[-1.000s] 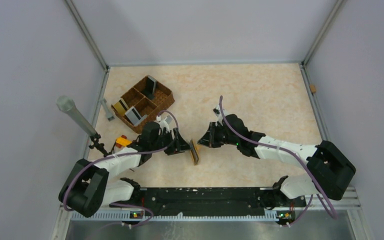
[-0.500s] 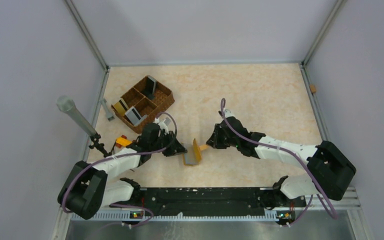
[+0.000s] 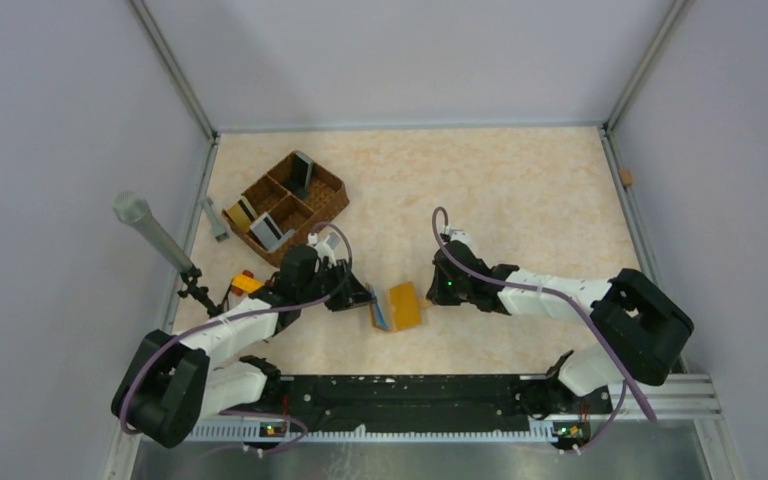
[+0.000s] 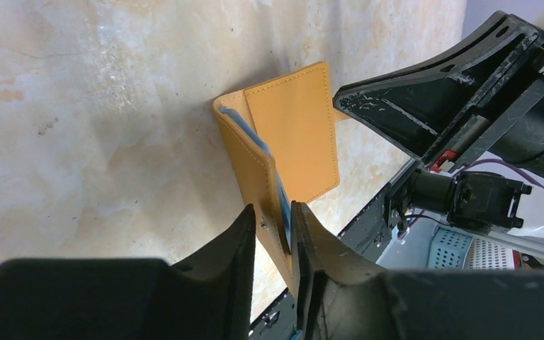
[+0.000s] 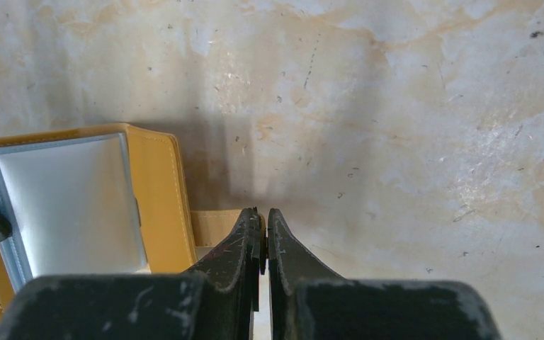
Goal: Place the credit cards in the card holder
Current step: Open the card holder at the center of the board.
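Reaching low inward, clamping left gripper (image 4: 275,216) on flat mustard-orange folding wallet (image 4: 297,134), pressing right gripper (image 5: 263,216) together beside it; showing grey cards (image 3: 265,232) inside brown woven basket (image 3: 336,190).

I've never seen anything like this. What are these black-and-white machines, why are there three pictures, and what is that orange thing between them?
These are two robot arms bolted at the near edge of a table, each ending in a two-finger gripper. The overhead picture comes from a fixed camera above and behind them. The other two come from small cameras on the wrists, so each shows that arm's own fingers up close.

The orange thing is a card holder, a folding wallet, open between the arms. The left gripper pinches one flap of it. The right gripper is closed right at the wallet's strap tab; whether it actually grips the tab is hard to tell.

Further back, a brown woven basket holds the credit cards. A small orange toy block lies beside the left arm.
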Tool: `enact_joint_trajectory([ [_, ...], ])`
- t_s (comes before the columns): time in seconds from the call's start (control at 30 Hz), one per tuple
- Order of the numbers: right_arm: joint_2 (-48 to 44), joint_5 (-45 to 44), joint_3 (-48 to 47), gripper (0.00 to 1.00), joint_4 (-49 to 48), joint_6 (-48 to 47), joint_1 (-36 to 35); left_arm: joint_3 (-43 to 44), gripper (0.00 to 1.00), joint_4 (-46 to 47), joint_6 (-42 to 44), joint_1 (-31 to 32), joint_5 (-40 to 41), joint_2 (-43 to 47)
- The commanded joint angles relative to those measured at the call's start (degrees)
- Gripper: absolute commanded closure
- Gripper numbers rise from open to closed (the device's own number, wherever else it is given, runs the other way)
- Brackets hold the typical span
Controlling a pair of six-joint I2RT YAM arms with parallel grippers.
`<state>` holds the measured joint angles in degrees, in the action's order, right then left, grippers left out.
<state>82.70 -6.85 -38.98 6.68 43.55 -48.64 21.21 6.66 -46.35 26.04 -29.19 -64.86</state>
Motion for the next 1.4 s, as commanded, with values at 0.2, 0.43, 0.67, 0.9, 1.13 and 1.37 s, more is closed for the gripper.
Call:
enact_joint_trajectory([
  [0.2, 1.4, -2.8, 0.88, 1.0, -0.08, -0.14, -0.77, -1.25, 0.69, 5.55, -1.16, 0.15, -2.35, -0.02],
  [0.43, 3.13, -2.67, 1.01, 1.0, -0.69, 0.09, -0.77, -1.89, 0.64, 7.12, -1.45, 0.24, -3.62, 0.27],
  [0.67, 4.29, -2.22, 1.02, 1.0, -1.13, 0.23, -0.75, -2.47, 0.64, 8.05, -1.08, 0.24, -3.44, -0.62],
  [0.9, 4.59, -2.87, 1.15, 1.0, -0.56, 0.46, -0.77, -2.58, 0.83, 7.39, -1.38, 0.19, -3.28, -1.48],
  [1.13, 6.13, -4.14, 1.24, 1.0, -0.14, 0.66, -0.73, -2.56, 0.98, 7.4, -2.02, 0.18, -3.63, 1.83],
  [1.37, 2.26, -7.21, -0.14, 0.77, 6.0, -1.35, 1.54, -3.16, 1.0, 6.93, -3.65, 0.23, -2.07, 1.23],
])
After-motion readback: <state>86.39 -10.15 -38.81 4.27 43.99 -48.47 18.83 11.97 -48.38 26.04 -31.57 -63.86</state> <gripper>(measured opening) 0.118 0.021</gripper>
